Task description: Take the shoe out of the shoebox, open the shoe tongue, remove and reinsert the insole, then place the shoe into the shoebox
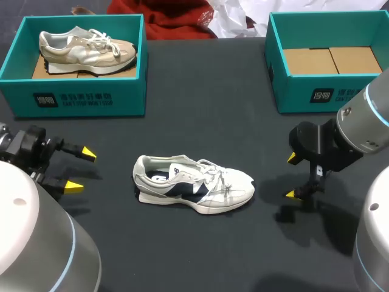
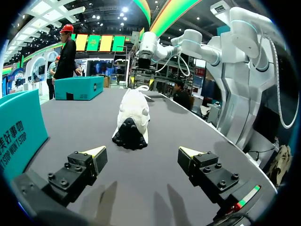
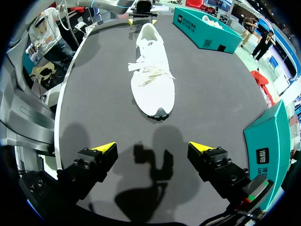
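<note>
A white and navy shoe lies on its sole in the middle of the black table, heel toward my left arm, toe toward my right. My left gripper is open, a little way off the heel; in the left wrist view the shoe's heel is ahead of the left gripper. My right gripper is open too, off the toe; its view shows the shoe toe-first ahead of the right gripper. An empty teal shoebox stands at the back right.
A second teal shoebox at the back left holds a beige shoe. Red cloth and white paper lie beyond the far edge. Bare black tabletop surrounds the shoe.
</note>
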Controlling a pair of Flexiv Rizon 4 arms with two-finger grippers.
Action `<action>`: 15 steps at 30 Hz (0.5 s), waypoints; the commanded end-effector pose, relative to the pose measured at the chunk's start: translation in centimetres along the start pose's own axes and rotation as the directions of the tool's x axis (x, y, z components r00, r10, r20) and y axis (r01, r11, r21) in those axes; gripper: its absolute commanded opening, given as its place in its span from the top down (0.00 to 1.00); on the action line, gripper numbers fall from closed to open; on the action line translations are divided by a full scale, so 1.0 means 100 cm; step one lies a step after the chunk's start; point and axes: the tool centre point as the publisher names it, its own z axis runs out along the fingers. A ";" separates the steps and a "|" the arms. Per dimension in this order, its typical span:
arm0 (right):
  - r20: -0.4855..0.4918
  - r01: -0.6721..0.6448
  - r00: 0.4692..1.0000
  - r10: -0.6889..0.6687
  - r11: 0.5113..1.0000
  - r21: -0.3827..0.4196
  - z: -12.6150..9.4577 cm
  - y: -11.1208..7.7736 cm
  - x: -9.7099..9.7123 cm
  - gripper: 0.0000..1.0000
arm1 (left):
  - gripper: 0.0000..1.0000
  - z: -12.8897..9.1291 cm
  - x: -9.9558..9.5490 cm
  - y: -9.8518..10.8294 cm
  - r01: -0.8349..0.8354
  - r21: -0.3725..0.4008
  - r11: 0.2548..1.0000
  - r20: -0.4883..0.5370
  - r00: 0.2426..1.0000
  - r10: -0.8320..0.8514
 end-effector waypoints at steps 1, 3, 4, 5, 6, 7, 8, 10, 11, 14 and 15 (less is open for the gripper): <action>0.003 0.000 1.000 0.000 1.000 0.000 -0.001 -0.001 0.002 0.00 | 0.00 0.014 0.000 -0.002 -0.002 -0.006 1.000 0.018 1.000 0.002; 0.003 0.000 1.000 0.000 1.000 0.000 -0.001 -0.001 0.002 0.00 | 0.00 0.019 -0.002 -0.003 0.000 -0.004 1.000 0.021 1.000 0.000; 0.003 0.000 1.000 0.000 1.000 0.000 -0.001 -0.001 0.002 0.00 | 0.00 0.022 -0.004 -0.003 0.001 -0.003 1.000 0.025 1.000 -0.001; 0.003 0.000 1.000 0.000 1.000 0.000 -0.001 -0.001 0.002 0.00 | 0.00 0.024 -0.005 -0.003 0.015 0.004 1.000 0.015 1.000 -0.015; 0.003 0.000 1.000 0.000 1.000 0.000 -0.001 -0.001 0.002 0.00 | 0.00 0.027 -0.005 -0.004 0.016 0.004 1.000 0.016 1.000 -0.016; 0.003 0.000 1.000 0.000 1.000 0.000 -0.001 -0.001 0.002 0.00 | 0.00 0.029 -0.006 -0.005 0.023 0.011 1.000 0.002 1.000 -0.023; 0.003 0.000 1.000 0.000 1.000 0.000 -0.001 -0.001 0.002 0.00 | 0.00 0.029 -0.005 -0.007 0.036 0.023 0.999 -0.013 0.999 -0.036; 0.003 0.000 1.000 0.000 1.000 0.000 -0.001 -0.001 0.002 0.00 | 0.00 0.029 -0.005 -0.007 0.036 0.023 0.999 -0.013 0.999 -0.036; 0.003 0.000 1.000 0.000 1.000 0.000 -0.001 -0.001 0.002 0.00 | 0.00 0.029 -0.005 -0.007 0.036 0.023 0.999 -0.013 0.999 -0.036; 0.003 0.000 1.000 0.000 1.000 0.000 -0.001 -0.001 0.002 0.00 | 0.00 0.029 -0.005 -0.007 0.036 0.023 0.999 -0.013 0.999 -0.036; 0.003 0.000 1.000 0.000 1.000 0.000 -0.001 -0.001 0.002 0.00 | 0.00 0.029 -0.005 -0.007 0.036 0.023 0.999 -0.013 0.999 -0.036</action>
